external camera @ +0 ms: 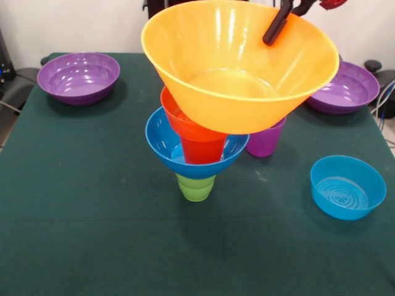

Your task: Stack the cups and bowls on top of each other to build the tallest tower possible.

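Left purple bowl [78,76], at ten o'clock on the green table [74,203], sits upright and well apart from the stack. At centre stands the tower [196,154]: green cup [196,187] at the bottom, blue bowl [165,145] on it, red cup [202,149] inside that, and a small orange bowl [176,118] on top. The big yellow bowl [241,65] hangs above the tower, tilted toward the viewer, its base just over the small orange bowl; whether they touch I cannot tell. My gripper [278,24], at one o'clock, clamps the yellow bowl's far rim, one dark finger [274,31] showing inside the wall. A purple cup [265,140] stands just behind the tower, a second purple bowl [345,89] lies at two o'clock, and a shallow blue bowl [347,187] at four o'clock.

Step in hand, as I judge it: placing the yellow bowl atop the tower. The next move calls for levelling it, centring its base on the small orange bowl, then letting go gently.
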`<action>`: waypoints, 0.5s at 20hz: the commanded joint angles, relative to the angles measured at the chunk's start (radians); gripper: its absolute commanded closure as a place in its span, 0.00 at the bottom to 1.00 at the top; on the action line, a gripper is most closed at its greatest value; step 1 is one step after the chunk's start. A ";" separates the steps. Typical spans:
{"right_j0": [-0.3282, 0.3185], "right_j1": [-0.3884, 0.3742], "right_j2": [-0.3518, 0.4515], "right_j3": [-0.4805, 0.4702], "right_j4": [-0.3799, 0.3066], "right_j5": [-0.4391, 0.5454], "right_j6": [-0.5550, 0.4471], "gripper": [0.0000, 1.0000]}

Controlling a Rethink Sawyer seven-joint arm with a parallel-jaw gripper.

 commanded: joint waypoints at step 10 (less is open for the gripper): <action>0.000 -0.029 0.053 0.130 0.047 -0.115 0.196 1.00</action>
